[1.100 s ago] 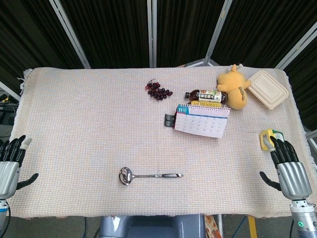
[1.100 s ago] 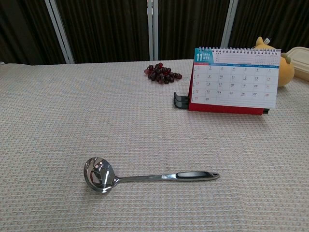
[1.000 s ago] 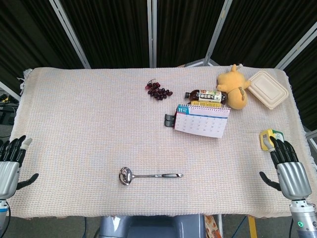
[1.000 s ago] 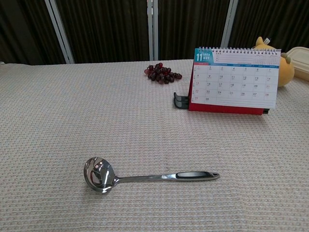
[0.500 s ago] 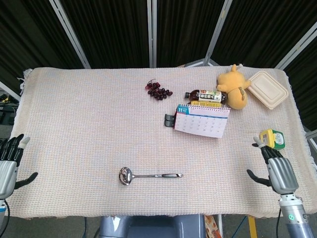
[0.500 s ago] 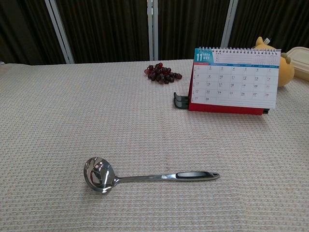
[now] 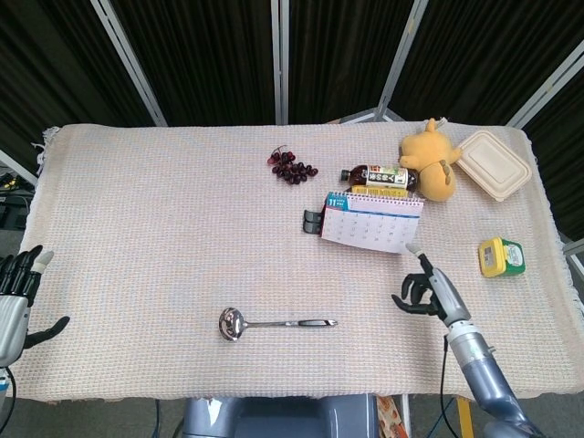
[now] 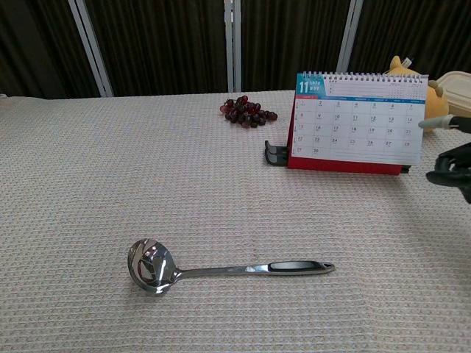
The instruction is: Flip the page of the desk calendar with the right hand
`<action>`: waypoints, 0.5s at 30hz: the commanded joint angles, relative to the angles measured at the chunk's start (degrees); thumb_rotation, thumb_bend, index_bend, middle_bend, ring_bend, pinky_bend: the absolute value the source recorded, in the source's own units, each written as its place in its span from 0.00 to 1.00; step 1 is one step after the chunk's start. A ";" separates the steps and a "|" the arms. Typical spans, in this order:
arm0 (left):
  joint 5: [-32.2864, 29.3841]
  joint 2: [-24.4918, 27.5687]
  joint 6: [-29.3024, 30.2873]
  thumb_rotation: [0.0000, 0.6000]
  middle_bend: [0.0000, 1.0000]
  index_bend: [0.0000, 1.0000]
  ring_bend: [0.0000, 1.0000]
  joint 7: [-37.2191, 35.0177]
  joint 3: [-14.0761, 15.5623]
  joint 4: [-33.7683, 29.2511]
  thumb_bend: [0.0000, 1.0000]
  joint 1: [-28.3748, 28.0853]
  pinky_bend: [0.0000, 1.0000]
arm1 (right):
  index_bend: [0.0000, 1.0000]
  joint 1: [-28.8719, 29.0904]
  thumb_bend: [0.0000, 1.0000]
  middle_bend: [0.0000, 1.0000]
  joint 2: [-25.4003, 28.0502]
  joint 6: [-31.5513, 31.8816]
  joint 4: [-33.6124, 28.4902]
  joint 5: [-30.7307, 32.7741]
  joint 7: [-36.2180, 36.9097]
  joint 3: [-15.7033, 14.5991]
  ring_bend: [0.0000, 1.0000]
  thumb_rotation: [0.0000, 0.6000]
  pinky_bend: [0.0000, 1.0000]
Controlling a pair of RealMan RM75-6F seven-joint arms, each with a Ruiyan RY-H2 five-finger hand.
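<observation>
The desk calendar (image 7: 372, 222) (image 8: 358, 122) stands upright on the cloth, right of centre, showing a November page with a spiral top and red base. My right hand (image 7: 427, 289) (image 8: 451, 158) hovers just in front of and below the calendar's right corner, index finger extended, the other fingers curled and holding nothing; one fingertip points toward that corner without touching. My left hand (image 7: 14, 301) stays open at the table's left edge, far from the calendar, and is outside the chest view.
A steel ladle (image 7: 274, 323) (image 8: 221, 268) lies near the front. Grapes (image 7: 292, 167) (image 8: 246, 110), a bottle (image 7: 380, 175), a yellow plush toy (image 7: 429, 160), a beige lidded box (image 7: 494, 163) and a small yellow-green item (image 7: 502, 256) sit around the calendar. A black clip (image 7: 313, 221) lies beside its left end.
My right hand has swung from the table's right edge inward and forward to the calendar's lower right corner, coming into the chest view. The left hand stayed essentially in place.
</observation>
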 commanded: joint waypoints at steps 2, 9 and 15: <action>0.06 0.18 0.36 1.00 0.00 0.00 0.00 -0.49 -0.12 -0.01 0.16 0.12 0.00 | 0.00 3.06 0.23 0.65 -3.42 -5.16 2.80 6.11 3.04 2.36 0.68 1.00 0.63; 0.30 0.19 0.41 1.00 0.00 0.00 0.00 -0.32 -0.14 -0.15 0.16 0.05 0.00 | 0.00 4.39 0.23 0.65 -5.98 -7.20 6.05 9.19 3.11 2.79 0.68 1.00 0.63; 0.30 0.13 0.27 1.00 0.00 0.00 0.00 -0.10 -0.13 -0.22 0.16 -0.01 0.00 | 0.00 5.44 0.23 0.65 -7.67 -8.27 8.72 11.33 2.94 3.50 0.68 1.00 0.63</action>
